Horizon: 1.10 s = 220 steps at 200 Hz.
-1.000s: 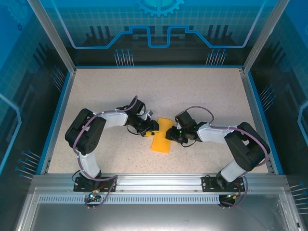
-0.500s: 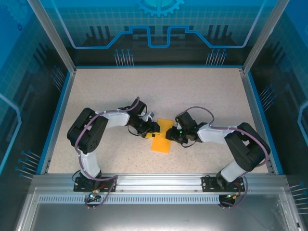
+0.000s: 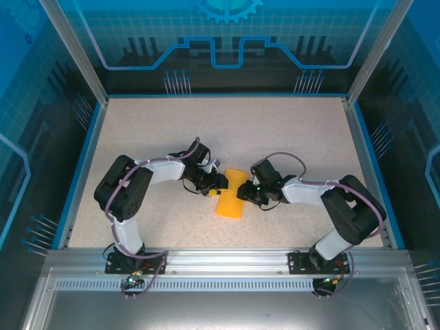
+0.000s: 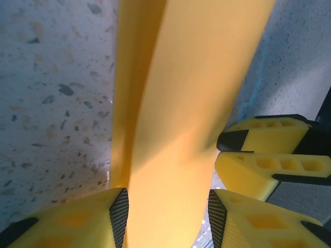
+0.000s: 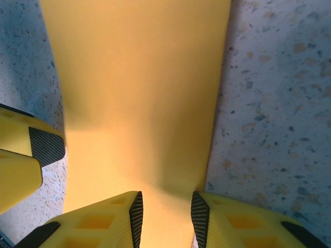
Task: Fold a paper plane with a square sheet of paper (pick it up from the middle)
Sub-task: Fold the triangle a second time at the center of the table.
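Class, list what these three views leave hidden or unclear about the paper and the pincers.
- Top view: the paper is too small to show creases; the left pincer and right pincer cover parts of its side edges.
- Left wrist view: the frame cuts off the paper's ends; grip or mere straddling by the left pincer is unclear.
- Right wrist view: likewise for the right pincer.

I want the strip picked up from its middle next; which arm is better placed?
Probably the right: the right gripper sits at mid-length of the sheet of paper, jaws open over it. The left gripper, also open, sits nearer the far end.
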Motion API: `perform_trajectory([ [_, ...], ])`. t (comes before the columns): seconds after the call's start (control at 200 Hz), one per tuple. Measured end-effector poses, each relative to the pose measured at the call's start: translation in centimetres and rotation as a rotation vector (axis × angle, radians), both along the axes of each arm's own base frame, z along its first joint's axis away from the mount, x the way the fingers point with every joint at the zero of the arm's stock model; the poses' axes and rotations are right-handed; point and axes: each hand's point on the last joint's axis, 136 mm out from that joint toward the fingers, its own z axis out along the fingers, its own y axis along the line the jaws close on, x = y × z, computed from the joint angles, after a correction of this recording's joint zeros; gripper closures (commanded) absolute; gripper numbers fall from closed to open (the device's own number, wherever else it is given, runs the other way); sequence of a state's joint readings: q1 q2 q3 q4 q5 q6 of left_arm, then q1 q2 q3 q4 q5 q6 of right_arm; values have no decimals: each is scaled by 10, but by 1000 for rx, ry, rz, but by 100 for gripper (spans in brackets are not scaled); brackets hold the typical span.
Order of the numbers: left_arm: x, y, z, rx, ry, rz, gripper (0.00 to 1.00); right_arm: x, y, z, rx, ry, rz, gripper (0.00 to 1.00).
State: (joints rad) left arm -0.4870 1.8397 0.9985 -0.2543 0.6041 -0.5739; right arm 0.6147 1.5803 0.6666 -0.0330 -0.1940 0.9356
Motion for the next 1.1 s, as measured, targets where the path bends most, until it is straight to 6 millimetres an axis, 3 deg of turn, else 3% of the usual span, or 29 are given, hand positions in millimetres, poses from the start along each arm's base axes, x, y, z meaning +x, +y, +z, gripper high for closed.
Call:
perform_trajectory([
  [1.1, -6, -4, -6, -10, 31, -21, 52, 0, 0, 0, 10, -11, -3, 65],
])
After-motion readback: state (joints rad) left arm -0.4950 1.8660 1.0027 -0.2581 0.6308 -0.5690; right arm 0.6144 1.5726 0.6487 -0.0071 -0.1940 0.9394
